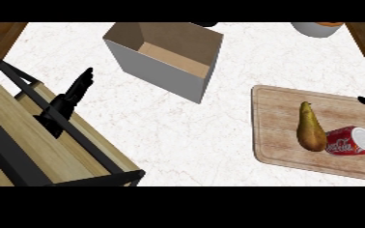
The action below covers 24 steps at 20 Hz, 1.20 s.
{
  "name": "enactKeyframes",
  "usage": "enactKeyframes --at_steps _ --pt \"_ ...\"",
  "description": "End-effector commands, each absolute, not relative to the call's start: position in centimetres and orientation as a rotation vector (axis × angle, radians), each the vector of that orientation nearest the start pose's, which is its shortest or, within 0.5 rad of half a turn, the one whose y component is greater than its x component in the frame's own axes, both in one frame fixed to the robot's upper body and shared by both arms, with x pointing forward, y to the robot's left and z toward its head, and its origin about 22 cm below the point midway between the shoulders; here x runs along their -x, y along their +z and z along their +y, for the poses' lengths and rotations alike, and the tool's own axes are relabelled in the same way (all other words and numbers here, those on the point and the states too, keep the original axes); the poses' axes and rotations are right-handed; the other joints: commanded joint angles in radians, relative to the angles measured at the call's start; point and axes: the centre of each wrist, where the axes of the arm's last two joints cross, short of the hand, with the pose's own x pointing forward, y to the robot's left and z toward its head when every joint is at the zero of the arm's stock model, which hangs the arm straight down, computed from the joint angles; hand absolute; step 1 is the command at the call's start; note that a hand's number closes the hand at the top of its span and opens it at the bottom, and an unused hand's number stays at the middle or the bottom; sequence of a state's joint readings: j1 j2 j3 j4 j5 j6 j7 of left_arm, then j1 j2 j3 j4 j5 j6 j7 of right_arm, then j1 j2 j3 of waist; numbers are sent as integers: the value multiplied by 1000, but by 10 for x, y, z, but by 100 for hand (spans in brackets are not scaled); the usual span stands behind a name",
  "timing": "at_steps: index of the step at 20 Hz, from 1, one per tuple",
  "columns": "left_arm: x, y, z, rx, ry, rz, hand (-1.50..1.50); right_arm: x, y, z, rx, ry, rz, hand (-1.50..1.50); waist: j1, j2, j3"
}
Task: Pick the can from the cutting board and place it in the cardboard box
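Lying untouched on the cutting board (pixel 274 125), the can (pixel 345 141) awaits grasping: left hand (pixel 71 95) rests straight-fingered far left of the board, right hand (pixel 361 98) barely shows at its edge, state I cannot tell

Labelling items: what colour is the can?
Red with white markings and a pale end; the can shows best in the head view.

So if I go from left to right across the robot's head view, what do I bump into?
left hand, fingers straight → cardboard box → cutting board → pear → can, lying on its side
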<state>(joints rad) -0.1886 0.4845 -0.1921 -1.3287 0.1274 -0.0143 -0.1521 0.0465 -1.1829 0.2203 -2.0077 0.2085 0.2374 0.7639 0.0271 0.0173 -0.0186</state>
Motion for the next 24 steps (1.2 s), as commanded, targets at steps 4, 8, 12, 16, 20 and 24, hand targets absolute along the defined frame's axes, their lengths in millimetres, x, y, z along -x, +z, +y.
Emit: enactKeyframes --at_steps 4,8,12,16,20,24 --pt "-293 52 276 -88 -532 -1750 0 -217 150 -330 1033 1165 -691 -150 -12 -18 20" --pt "-311 57 276 -87 -517 -1744 0 -224 140 -323 981 1179 -738 -150 -20 -14 19" --pt "-300 56 272 -74 -538 -1765 0 -228 128 -321 968 1158 -729 -150 -15 -18 20" --pt "-299 53 274 -76 -527 -1752 0 -241 129 -329 1005 1153 -681 -150 -13 -15 19" --pt "-286 49 281 -88 -542 -1742 0 -235 115 -336 1025 1160 -666 -150 -17 -21 20" --pt "-290 53 267 -87 -541 -1745 0 -241 98 -339 1004 1145 -660 -150 -13 -19 21"
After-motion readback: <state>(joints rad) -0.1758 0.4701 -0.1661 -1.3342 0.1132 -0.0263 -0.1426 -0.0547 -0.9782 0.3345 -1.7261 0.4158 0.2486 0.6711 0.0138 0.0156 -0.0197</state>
